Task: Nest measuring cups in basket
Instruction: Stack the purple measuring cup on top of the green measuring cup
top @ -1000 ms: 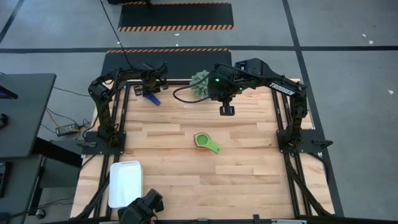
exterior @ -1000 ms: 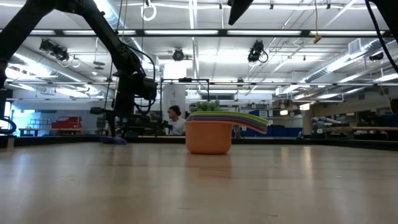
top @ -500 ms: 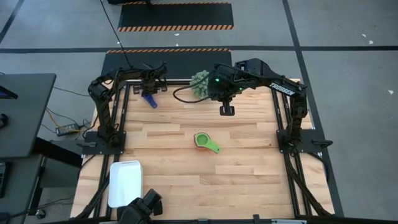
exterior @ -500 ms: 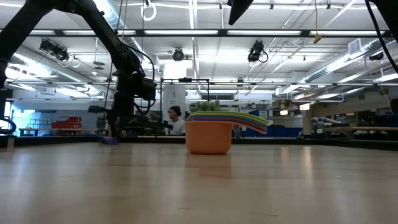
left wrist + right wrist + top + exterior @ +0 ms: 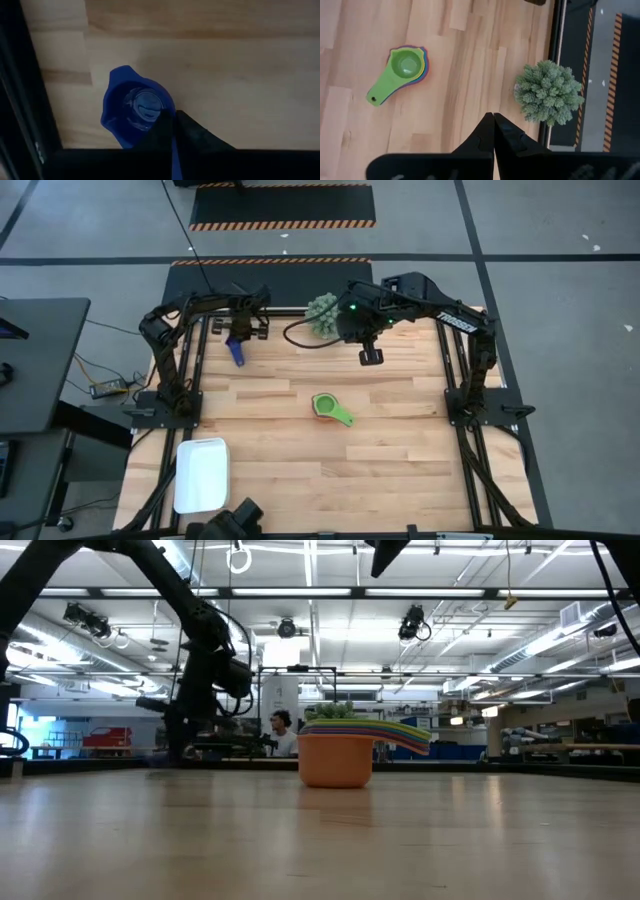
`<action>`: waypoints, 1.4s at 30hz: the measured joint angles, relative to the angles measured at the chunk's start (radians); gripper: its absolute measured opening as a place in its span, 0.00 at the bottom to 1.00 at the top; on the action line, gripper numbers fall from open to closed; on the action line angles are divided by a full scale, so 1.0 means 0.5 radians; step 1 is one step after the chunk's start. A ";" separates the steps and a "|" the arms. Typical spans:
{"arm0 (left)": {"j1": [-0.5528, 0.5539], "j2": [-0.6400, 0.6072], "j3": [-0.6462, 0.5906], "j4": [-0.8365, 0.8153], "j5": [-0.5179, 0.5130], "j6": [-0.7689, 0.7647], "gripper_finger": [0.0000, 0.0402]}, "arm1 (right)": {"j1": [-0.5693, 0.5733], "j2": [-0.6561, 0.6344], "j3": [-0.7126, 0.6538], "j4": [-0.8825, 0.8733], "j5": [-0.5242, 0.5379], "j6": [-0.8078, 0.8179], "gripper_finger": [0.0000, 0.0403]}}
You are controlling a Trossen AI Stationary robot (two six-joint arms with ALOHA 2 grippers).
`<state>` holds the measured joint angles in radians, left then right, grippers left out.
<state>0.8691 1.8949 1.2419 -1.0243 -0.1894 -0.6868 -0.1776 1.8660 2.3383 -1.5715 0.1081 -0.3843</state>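
A dark blue measuring cup (image 5: 237,352) sits at the table's far left, its bowl (image 5: 137,110) open side up. My left gripper (image 5: 241,337) is over it, pointing down and shut on it. Near the table's middle rests a nested stack of measuring cups (image 5: 330,409), green on top (image 5: 405,66) and orange at the bottom (image 5: 335,762). The white basket (image 5: 201,473) lies at the near left corner. My right gripper (image 5: 370,357) hangs high over the far middle, shut on nothing (image 5: 493,122). My left gripper pinches the dark blue cup's flat handle (image 5: 173,147) between its two fingers, close to where the handle joins the bowl. The fingers come from above, pointing steeply down. The bowl sticks out beside them, open side up. Whether its bottom is clear of the table, I cannot tell.
A spiky green ball-shaped plant (image 5: 322,313) stands at the far edge, between the two arms, and shows too in the right wrist view (image 5: 549,92). The table's dark frame rail (image 5: 30,100) runs close beside the blue cup. Bare wood lies between the stack and the basket.
My left gripper has rolled its wrist and shifted a little toward the table's near and left edges. The dark blue cup has come along with it and turned about, so that it now lies nearly in line with the near-far direction.
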 joint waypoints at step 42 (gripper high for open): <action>-1.793 -0.362 0.426 0.092 -0.145 -1.879 0.02 | 0.267 -0.926 -1.011 0.169 -0.942 -0.510 0.01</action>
<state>-0.0273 1.7137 1.4548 -0.9785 -0.2621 -1.6264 -0.0443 1.4031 1.8330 -1.4871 -0.3628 -0.6392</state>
